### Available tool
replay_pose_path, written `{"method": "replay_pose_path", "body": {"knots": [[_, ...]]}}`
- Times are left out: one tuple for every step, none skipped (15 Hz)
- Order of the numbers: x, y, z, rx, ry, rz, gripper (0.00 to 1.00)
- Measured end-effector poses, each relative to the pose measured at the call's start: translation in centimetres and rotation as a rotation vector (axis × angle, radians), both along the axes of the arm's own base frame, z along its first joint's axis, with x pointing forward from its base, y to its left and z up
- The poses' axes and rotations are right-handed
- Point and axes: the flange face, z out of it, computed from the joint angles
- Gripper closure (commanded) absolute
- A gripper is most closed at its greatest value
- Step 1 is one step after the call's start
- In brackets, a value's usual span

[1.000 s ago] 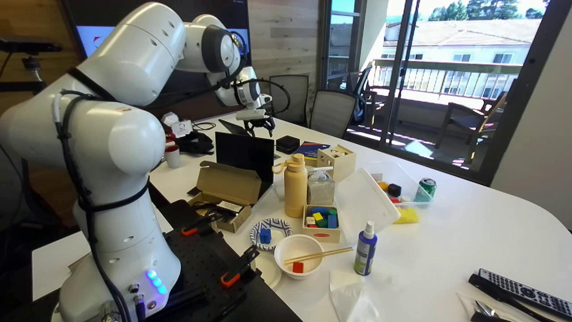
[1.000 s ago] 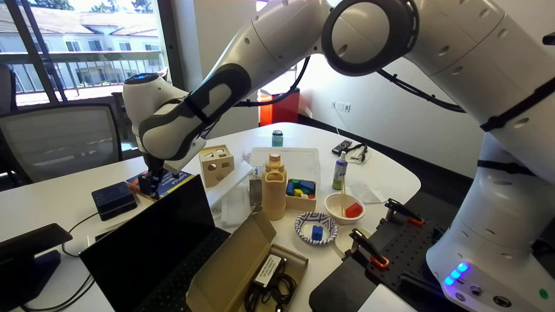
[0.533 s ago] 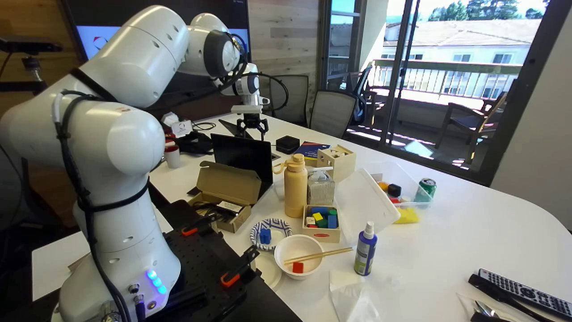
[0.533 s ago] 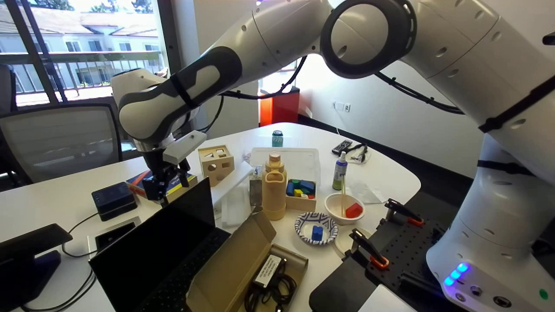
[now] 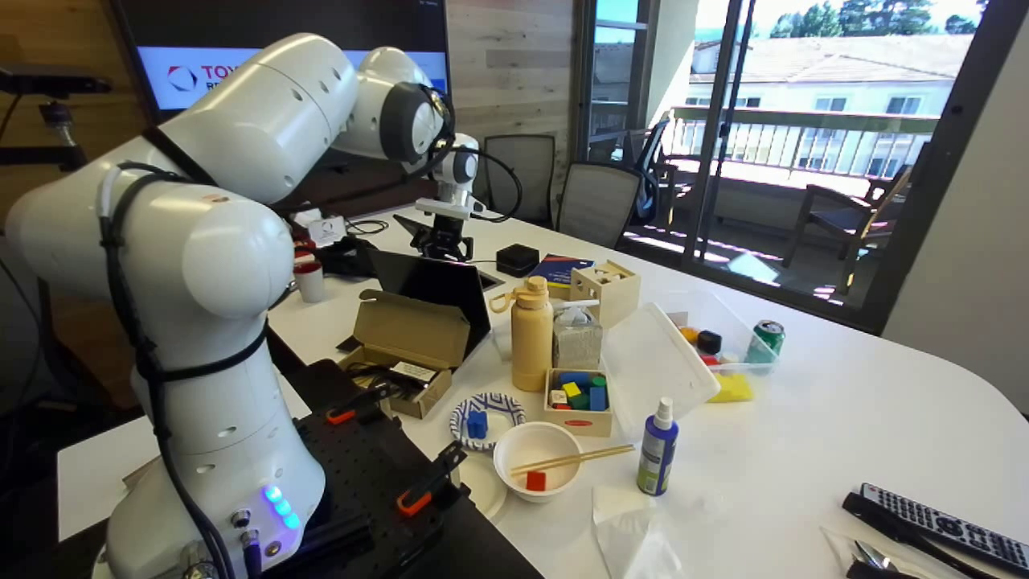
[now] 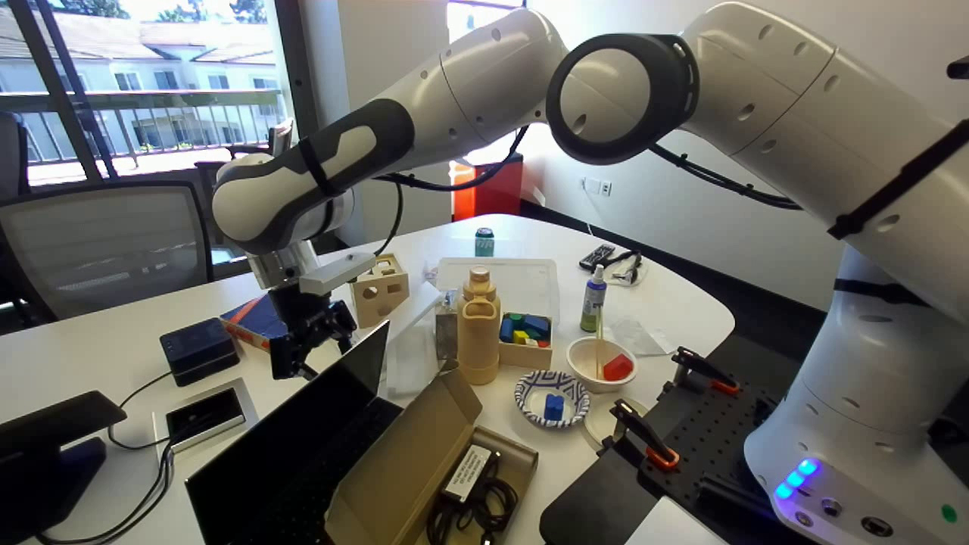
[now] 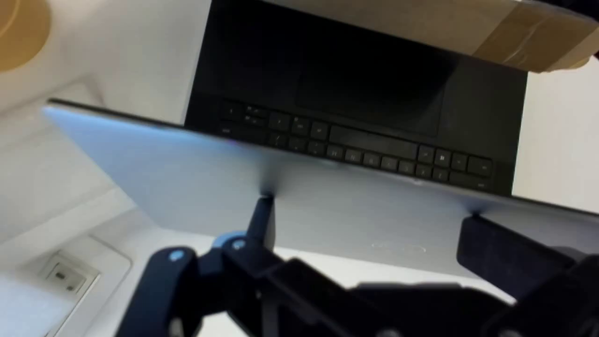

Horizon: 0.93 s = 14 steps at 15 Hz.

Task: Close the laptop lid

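Note:
The laptop (image 7: 369,145) is open on the table, with a black keyboard and a grey outer lid face. Its lid (image 6: 295,431) leans forward over the keyboard, dark screen inward; the lid also shows in an exterior view (image 5: 438,289). My gripper (image 7: 370,205) is behind the lid with its fingers spread wide and nothing between them. Both fingertips appear to touch the lid's outer face. In both exterior views the gripper (image 5: 440,251) (image 6: 327,357) is at the lid's far side, near its upper edge. The rear of the keyboard is hidden by the lid.
An open cardboard box (image 6: 511,454) with a charger stands at the laptop's front; its flap (image 7: 449,23) overhangs the laptop's base. A tan bottle (image 6: 478,333) stands beside the laptop. A black box (image 6: 198,350) and a silver table panel (image 6: 204,416) are behind the lid.
My gripper has turned and moved down against the back of the lid, fingers spread. The lid has tilted further forward over the keyboard, and its top edge is lower.

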Motion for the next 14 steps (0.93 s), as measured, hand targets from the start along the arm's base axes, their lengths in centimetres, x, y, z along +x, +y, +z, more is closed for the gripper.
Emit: {"method": "replay_pose_path", "body": {"knots": [[-0.4, -0.2, -1.0, 0.005, 0.045, 0.000, 0.00], [-0.8, -0.5, -1.8, 0.007, 0.090, -0.001, 0.00], [-1.3, -0.7, -2.7, 0.006, 0.138, -0.003, 0.00], [-1.7, -1.1, -3.5, 0.004, 0.184, 0.000, 0.00], [-2.3, -1.4, -4.5, -0.001, 0.231, -0.002, 0.00], [-2.8, -1.6, -5.4, -0.002, 0.277, -0.006, 0.00], [-3.4, -1.7, -6.3, -0.002, 0.322, -0.003, 0.00], [-3.8, -1.8, -7.1, 0.000, 0.359, 0.000, 0.00], [-4.2, -1.9, -7.8, 0.000, 0.386, 0.001, 0.00], [-4.6, -1.8, -8.5, 0.000, 0.408, 0.002, 0.00], [-4.8, -1.6, -9.0, 0.000, 0.423, 0.003, 0.00], [-4.9, -1.5, -9.4, 0.000, 0.433, 0.005, 0.00], [-5.1, -1.4, -9.6, 0.000, 0.445, 0.008, 0.00], [-5.1, -1.3, -9.8, 0.002, 0.455, 0.010, 0.00]]}}
